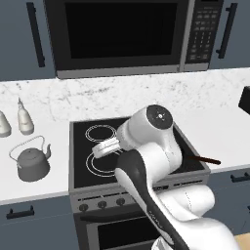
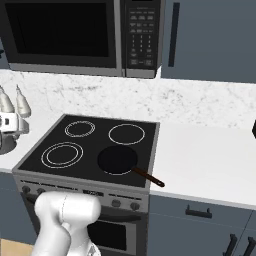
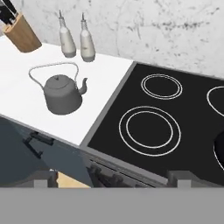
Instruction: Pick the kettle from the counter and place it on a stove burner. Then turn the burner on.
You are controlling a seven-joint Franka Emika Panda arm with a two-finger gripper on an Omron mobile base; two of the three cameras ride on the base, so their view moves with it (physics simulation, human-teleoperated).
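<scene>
The dull-grey kettle (image 3: 61, 94) stands upright on the white marble counter (image 3: 26, 103), left of the cooktop, with its spout toward the stove; it is also at the left as the kettle (image 1: 30, 163). The large double-ring stove burner (image 3: 149, 130) at the front left of the black glass is dark and bare. My gripper (image 3: 113, 181) hangs open above the stove's front edge, its fingertips (image 3: 43, 179) wide apart with nothing between them. The kettle lies ahead and to the left of it, well apart. My hand (image 2: 10, 123) partly hides the kettle in the right base view.
A black frying pan (image 2: 117, 160) sits on the front right burner, its handle reaching over the stove's right edge. Two white bottles (image 3: 68, 39) and a wooden knife block (image 3: 21, 31) stand behind the kettle. Knobs (image 1: 100, 202) line the stove front. A microwave (image 1: 122, 34) hangs above.
</scene>
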